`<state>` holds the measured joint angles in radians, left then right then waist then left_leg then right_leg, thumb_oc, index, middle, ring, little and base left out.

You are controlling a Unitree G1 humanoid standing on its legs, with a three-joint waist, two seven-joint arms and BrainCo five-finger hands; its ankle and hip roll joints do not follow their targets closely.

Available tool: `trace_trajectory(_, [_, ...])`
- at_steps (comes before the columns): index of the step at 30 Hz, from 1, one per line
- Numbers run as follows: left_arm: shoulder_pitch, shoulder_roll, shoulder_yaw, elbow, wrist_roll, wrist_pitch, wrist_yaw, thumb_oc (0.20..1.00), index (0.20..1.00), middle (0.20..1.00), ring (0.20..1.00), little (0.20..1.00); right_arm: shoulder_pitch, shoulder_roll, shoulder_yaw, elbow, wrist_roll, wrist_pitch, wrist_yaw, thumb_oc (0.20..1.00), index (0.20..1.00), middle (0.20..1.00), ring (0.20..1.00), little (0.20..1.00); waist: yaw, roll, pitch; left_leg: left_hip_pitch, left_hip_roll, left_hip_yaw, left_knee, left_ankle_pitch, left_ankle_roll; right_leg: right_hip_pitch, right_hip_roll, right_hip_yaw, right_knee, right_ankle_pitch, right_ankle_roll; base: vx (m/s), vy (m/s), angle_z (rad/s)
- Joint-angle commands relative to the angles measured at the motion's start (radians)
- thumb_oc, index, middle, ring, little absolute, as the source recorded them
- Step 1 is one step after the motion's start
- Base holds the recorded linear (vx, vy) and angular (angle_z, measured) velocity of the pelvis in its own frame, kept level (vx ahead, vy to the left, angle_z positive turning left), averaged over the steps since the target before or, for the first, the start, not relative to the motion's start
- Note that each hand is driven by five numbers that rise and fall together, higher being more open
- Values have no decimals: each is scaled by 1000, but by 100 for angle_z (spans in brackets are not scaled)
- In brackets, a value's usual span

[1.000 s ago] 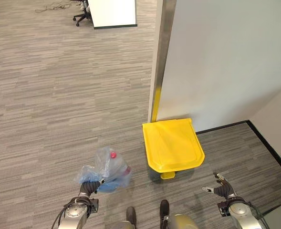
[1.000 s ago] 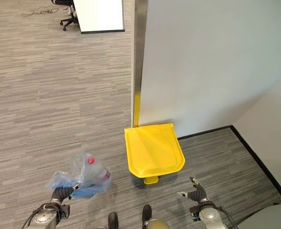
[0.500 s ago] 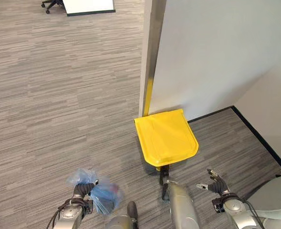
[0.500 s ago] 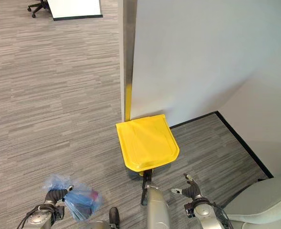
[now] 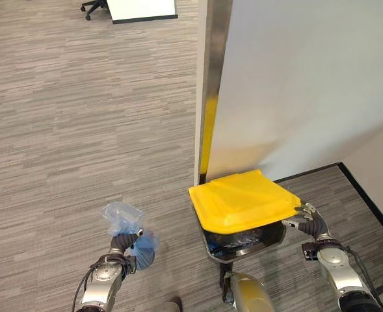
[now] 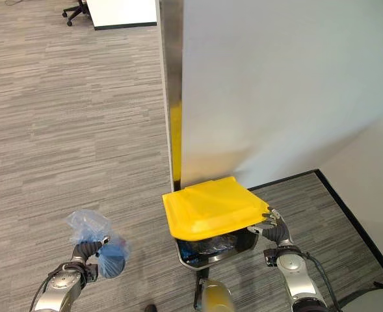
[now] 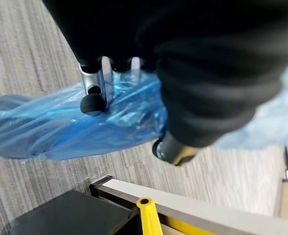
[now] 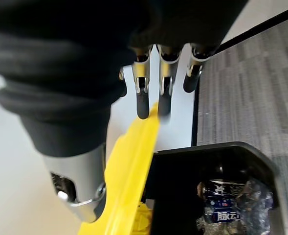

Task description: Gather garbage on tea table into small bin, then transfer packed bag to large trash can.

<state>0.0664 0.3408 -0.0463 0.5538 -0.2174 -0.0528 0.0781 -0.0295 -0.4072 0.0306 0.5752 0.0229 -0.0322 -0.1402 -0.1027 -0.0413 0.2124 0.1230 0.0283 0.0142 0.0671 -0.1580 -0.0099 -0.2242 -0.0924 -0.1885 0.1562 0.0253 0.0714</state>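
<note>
Left hand (image 5: 121, 247) fingers curled round the gathered neck of the translucent blue plastic garbage bag (image 5: 131, 229), held over grey carpet. Right hand (image 5: 311, 224) fingers straight, touching the edge of the yellow plastic lid (image 5: 242, 200). Lid tilted up; dark large trash can (image 5: 243, 242) below it shows rubbish inside.

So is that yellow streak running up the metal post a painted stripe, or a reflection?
In the left eye view the streak sits on the shiny metal post directly above the raised yellow lid, so it looks like the lid's reflection; in the right eye view the same glow climbs the post above the lid.
</note>
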Motion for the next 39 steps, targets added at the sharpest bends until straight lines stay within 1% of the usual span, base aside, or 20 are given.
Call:
trace_trajectory(1, [52,52,11,-65,0,-45,-9,200,200,200,200,200,68,21,38,33,31,7,-2,1000,1000,1000,1000,1000,-9,-36,-47,51,-113,12,65,-179,27,-62,9,75,-172,142,94,-33,31,-11])
trace_trajectory(4, [60,50,13,-70,4,-44,-12,200,200,200,200,200,65,28,49,37,24,10,3,1000,1000,1000,1000,1000,-7,-35,-44,55,-120,16,57,-176,34,-65,8,81,-176,150,98,-35,23,-25])
trace_trajectory(8, [57,50,-5,-75,21,-44,-28,200,200,200,200,200,34,36,111,35,-6,15,35,1000,1000,1000,1000,1000,5,-32,-38,61,-131,14,49,-176,44,-67,-2,82,-178,157,100,-17,5,-12])
trace_trajectory(9, [42,48,-31,-77,33,-47,-39,200,200,200,200,200,-7,44,169,18,-14,11,55,1000,1000,1000,1000,1000,18,-28,-31,62,-138,8,55,-179,49,-67,-11,76,-176,158,98,0,0,0])
trace_trajectory(13, [21,44,-58,-76,45,-52,-43,200,200,200,200,200,-56,54,222,-13,-11,0,65,1000,1000,1000,1000,1000,29,-24,-24,60,-141,3,62,-183,51,-67,-16,69,-175,156,96,7,-1,2])
trace_trajectory(18, [-22,46,-113,-90,43,-69,-43,200,200,200,200,200,-181,75,315,-51,18,-19,78,1000,1000,1000,1000,1000,52,-21,-9,39,-139,-4,86,-186,50,-75,-27,58,-173,157,92,5,-1,6])
trace_trajectory(19, [-23,46,-113,-89,43,-69,-43,200,200,200,200,200,-183,76,315,-50,18,-19,78,1000,1000,1000,1000,1000,52,-21,-8,38,-139,-5,87,-187,50,-75,-27,57,-173,157,92,-5,-7,5])
trace_trajectory(22, [-78,58,-173,-117,23,-86,-48,200,200,200,200,200,-315,77,385,-34,22,-20,75,1000,1000,1000,1000,1000,75,-31,15,2,-136,-9,123,-193,47,-87,-38,48,-170,157,89,-29,-36,9])
trace_trajectory(27, [-143,84,-258,-180,2,-101,-72,200,200,200,200,200,-446,52,428,-8,16,-15,63,1000,1000,1000,1000,1000,95,-47,45,-56,-134,-13,172,-198,43,-109,-48,43,-166,160,87,-44,-47,18])
trace_trajectory(32, [-233,107,-369,-251,-4,-119,-105,200,200,200,200,200,-581,5,440,64,40,-11,44,1000,1000,1000,1000,1000,101,-59,65,-96,-135,-8,204,-202,41,-131,-52,50,-156,164,87,-36,-34,15])
trace_trajectory(34, [-279,115,-431,-289,-19,-124,-125,200,200,200,200,200,-648,-20,438,124,66,-7,35,1000,1000,1000,1000,1000,98,-61,75,-109,-138,-6,215,-204,41,-143,-53,58,-148,167,88,-49,-17,-1])
trace_trajectory(39, [-390,103,-524,-341,-41,-133,-133,200,200,200,200,200,-769,-60,447,204,96,-3,15,1000,1000,1000,1000,1000,85,-59,100,-139,-143,12,234,-209,42,-174,-49,71,-134,173,91,-57,2,-13])
